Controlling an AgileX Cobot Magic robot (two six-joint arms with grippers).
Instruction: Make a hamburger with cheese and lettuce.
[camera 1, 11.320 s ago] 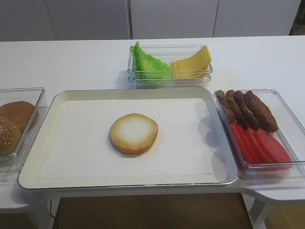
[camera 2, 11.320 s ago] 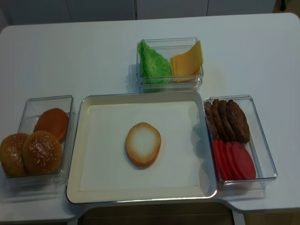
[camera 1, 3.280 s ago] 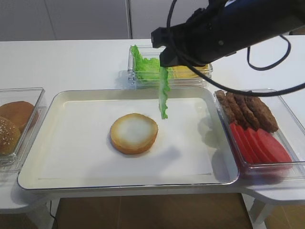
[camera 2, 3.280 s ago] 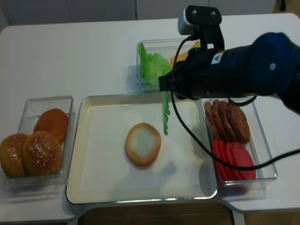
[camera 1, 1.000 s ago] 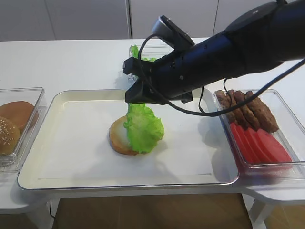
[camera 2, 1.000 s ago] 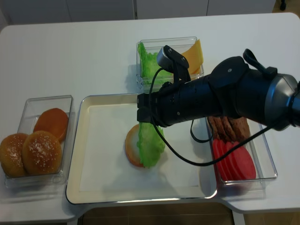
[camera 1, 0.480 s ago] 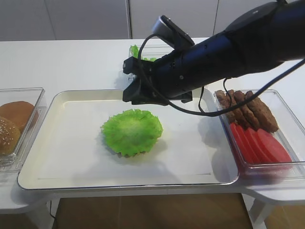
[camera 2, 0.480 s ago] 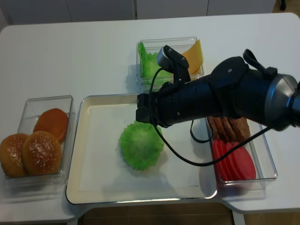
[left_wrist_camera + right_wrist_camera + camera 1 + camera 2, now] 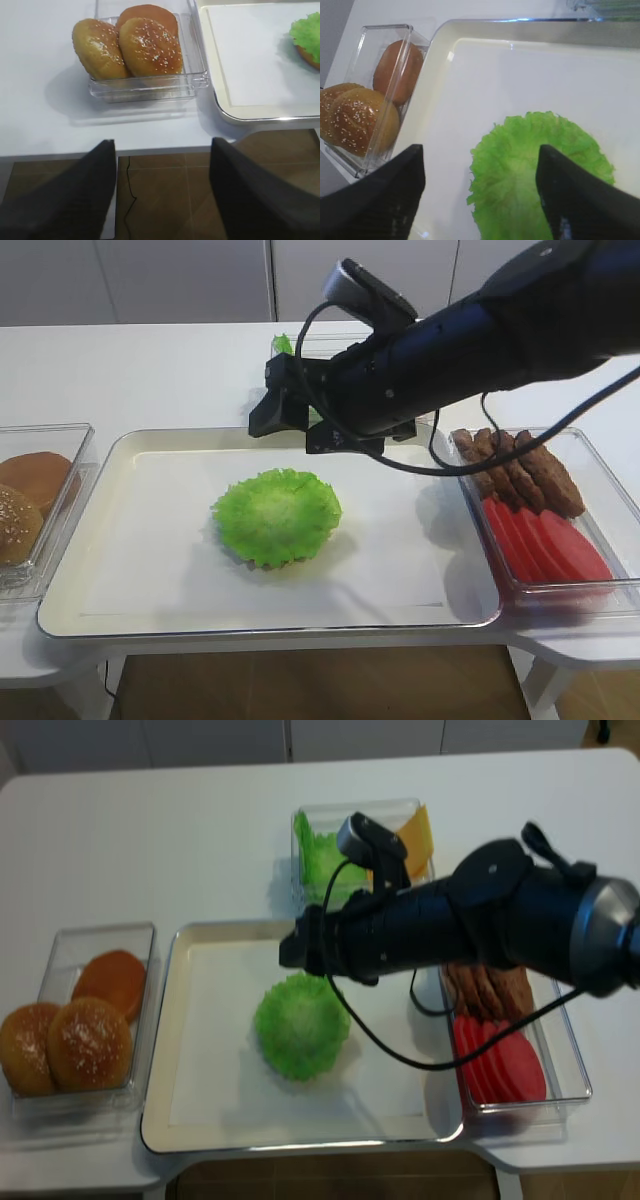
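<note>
**Lettuce covers the bun**

On the tray, the lettuce lies over the hamburger, only its brown edge showing. Behind and above, the right gripper stands wide, empty. The left gripper's fingers look parted. Farther back, the cheese is mostly hidden behind the arm.

Lettuce: bright green, paler centre, ruffled edge. Hamburger: golden-brown rim seen under leaf. Cheese: pale yellow-orange. Tray: cream, white liner. Buns: brown, two speckled with sesame, one plain. Patties: dark brown. Red slices: pinkish red. Arm: black. Table: white.
</note>
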